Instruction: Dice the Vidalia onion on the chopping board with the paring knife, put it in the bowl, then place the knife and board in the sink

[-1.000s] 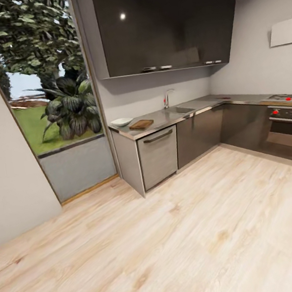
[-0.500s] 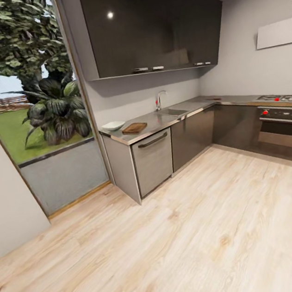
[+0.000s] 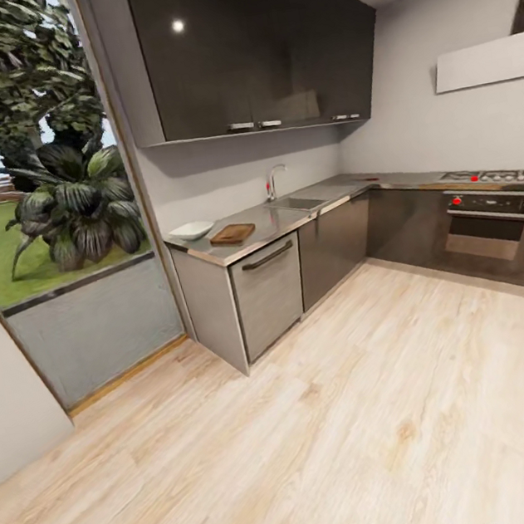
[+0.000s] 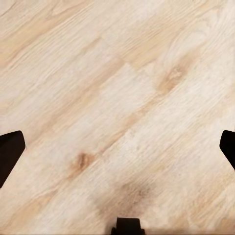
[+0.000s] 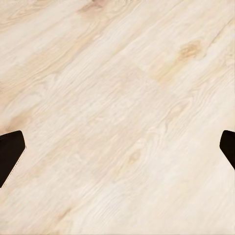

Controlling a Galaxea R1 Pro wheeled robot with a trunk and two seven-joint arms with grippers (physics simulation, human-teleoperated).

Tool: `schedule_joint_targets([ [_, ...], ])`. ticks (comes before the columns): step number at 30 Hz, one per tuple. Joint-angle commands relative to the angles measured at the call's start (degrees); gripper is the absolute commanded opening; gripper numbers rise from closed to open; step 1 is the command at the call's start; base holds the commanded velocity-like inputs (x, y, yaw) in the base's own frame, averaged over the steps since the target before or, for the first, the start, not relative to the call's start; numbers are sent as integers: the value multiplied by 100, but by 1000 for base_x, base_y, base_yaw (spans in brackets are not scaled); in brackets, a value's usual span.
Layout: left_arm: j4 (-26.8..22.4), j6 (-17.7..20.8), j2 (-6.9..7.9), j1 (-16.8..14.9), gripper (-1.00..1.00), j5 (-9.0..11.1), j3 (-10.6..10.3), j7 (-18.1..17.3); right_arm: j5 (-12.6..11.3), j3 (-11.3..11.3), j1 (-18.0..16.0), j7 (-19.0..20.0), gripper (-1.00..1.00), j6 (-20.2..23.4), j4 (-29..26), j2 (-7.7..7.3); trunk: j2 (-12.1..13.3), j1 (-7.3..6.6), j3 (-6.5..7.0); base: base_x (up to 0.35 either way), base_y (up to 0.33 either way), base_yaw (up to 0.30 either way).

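Nearest: light wood floor (image 3: 348, 442) filled the lower half of the head view. Left hand (image 4: 117, 147) pointed down at bare floor, dark fingertips (image 4: 10, 154) far apart at both picture edges, spread wide, nothing held. Right hand (image 5: 117, 149) same: fingertips (image 5: 10, 152) wide apart over floor planks, empty.

Further off, at about 12 o'clock, the L-shaped countertop (image 3: 269, 226) ran over grey cabinets. On its near end, at roughly 11 o'clock: white bowl (image 3: 193, 230) at the end corner, board (image 3: 233, 234) just beside it toward the sink, apart from the bowl, lying flat. Past the board, sink (image 3: 297, 203) set into the countertop, faucet (image 3: 273, 181) with red dot behind it at the wall. Onion not discernible in the basin from here. A small red thing (image 3: 366, 179) lay on the far corner stretch of the countertop, at 1 o'clock, too small to tell.

At 2 o'clock: oven (image 3: 493, 232) with red knob, hob (image 3: 493, 175) above. Dark wall cabinets (image 3: 246, 46) over the countertop. At 10 o'clock: big window (image 3: 41, 186), leafy plant (image 3: 74, 210) outside.
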Motion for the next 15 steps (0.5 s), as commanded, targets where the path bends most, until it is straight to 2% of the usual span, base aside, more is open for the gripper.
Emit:
schedule_joint_targets([
  [1,5,-19,-3,-3,100,1,6,-3,1,0,-4,-19,100,-16,3,2,-3,1,-6,102,275,-169],
  [15,6,-19,-3,-3,100,-3,6,-3,4,0,-7,-19,100,-16,3,2,-3,1,-6,98,277,-169],
])
